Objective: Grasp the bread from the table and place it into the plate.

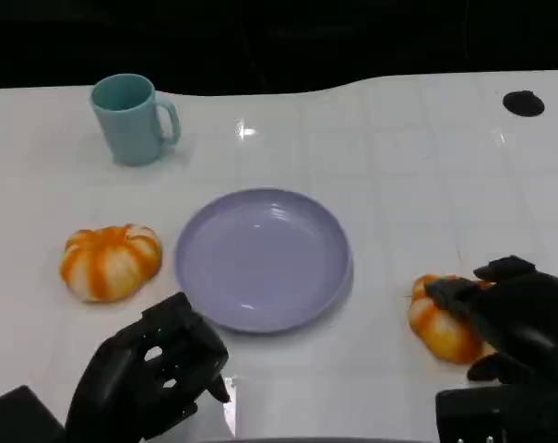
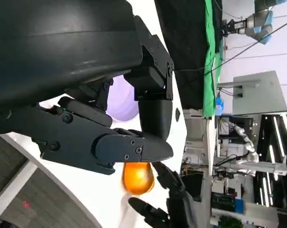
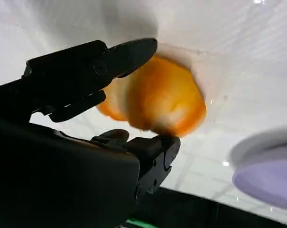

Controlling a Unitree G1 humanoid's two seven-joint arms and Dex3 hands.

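1. Head view: a round, glossy lavender plate [image 1: 263, 258] sits mid-table on the white tabletop [image 1: 417, 166] with nothing in it. An orange-and-white, pumpkin-shaped bread roll [image 1: 440, 325] lies on the table to the plate's right, well apart from its rim. The black right hand [image 1: 511, 318] is open around it, fingers over its top and near side; the roll appears to rest on the table. A second orange-and-white roll [image 1: 110, 261] lies just left of the plate, untouched. The black left hand [image 1: 154, 374] hovers near the table's front edge with fingers nearly closed and nothing in them. A teal ceramic mug [image 1: 131, 118] stands at the far left.

2. Left wrist view: the left hand [image 2: 100, 128] holds nothing, its fingers extended. Beyond them show the plate [image 2: 122, 102] and the right-side roll [image 2: 138, 176].

3. Right wrist view: the right hand's fingers [image 3: 93, 69] are open on two sides of the roll [image 3: 157, 97], not yet closed on it. The plate's edge [image 3: 266, 166] shows nearby.

4. Progress, as a judgement: the grasp looks nearly made; lifting, carrying to the plate and releasing remain.
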